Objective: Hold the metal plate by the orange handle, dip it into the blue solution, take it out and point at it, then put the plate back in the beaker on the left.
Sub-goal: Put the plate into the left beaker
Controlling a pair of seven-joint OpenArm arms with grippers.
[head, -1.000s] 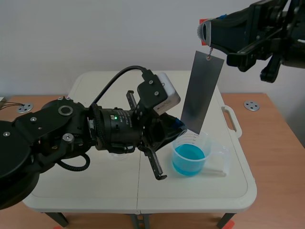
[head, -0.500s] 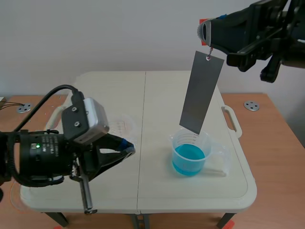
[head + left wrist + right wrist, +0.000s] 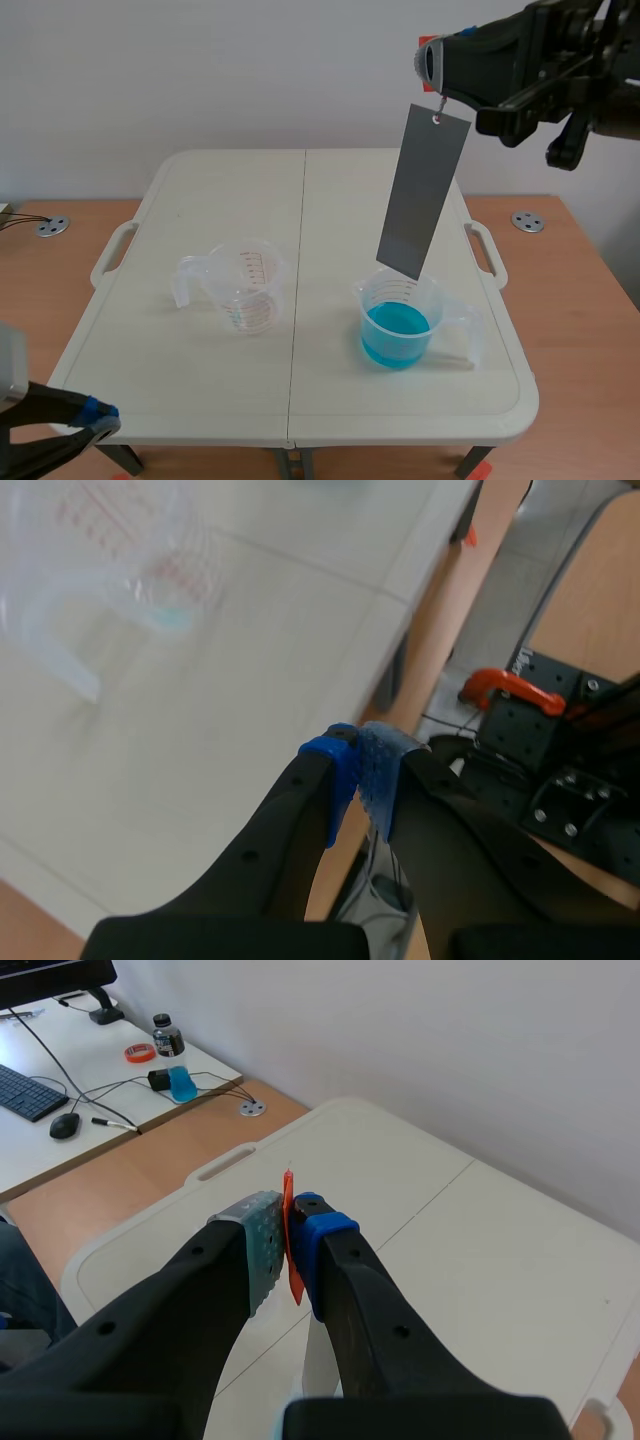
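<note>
Over the white counter (image 3: 330, 200), the orange handle (image 3: 292, 1260) is pinched between the right jaws, with the metal plate (image 3: 422, 190) hung above the blue solution (image 3: 396, 335), clear of the liquid. The left jaws are pressed together on nothing, off the counter's near corner. Whether the dip is done cannot be told; the return to the empty beaker (image 3: 245, 290) is judged outstanding.

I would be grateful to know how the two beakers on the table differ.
The right beaker holds blue solution; the left beaker is empty. The left beaker's handle points left, the right beaker's points right. The plate hangs over the right beaker, nothing over the left beaker. Both are clear, upright and stand on the table.
</note>
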